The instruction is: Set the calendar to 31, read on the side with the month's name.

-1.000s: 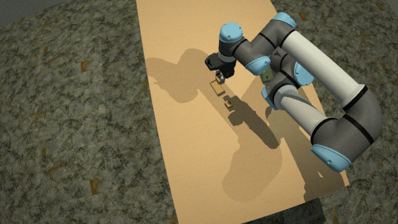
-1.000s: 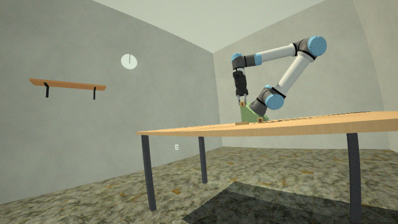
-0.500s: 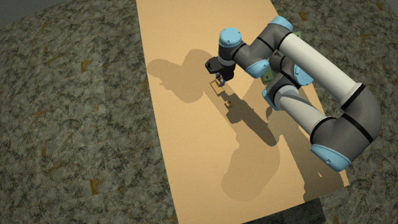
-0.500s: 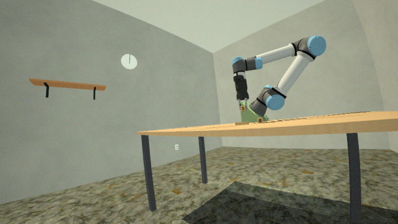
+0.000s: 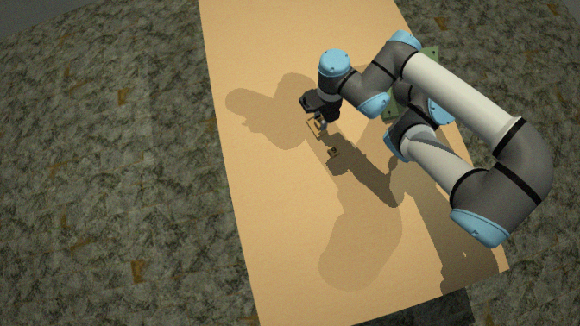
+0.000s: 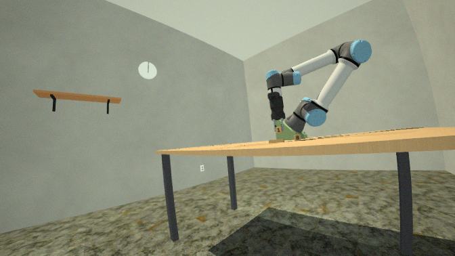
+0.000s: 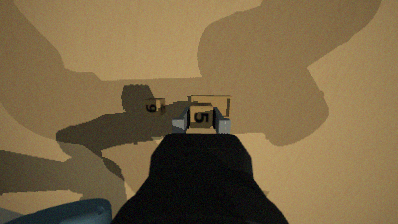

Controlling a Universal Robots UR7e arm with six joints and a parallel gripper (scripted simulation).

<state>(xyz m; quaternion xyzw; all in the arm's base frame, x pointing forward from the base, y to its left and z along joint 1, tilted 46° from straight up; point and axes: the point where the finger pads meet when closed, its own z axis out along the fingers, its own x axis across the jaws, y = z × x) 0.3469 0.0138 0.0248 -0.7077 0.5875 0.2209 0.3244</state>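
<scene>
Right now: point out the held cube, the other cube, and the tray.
held cube point(image 7: 201, 117), wrist view, on its face showing 5, between the fingers
other cube point(image 7: 153, 106), wrist view, on its numbered face, resting on the table
tray point(image 7: 228, 104), wrist view, on its right wall, below the held cube

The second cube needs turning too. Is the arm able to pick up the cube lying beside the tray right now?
Probably not yet: the end effector is shut on the other cube, lifted above the tray. The loose cube itself lies uncovered and close by.
</scene>
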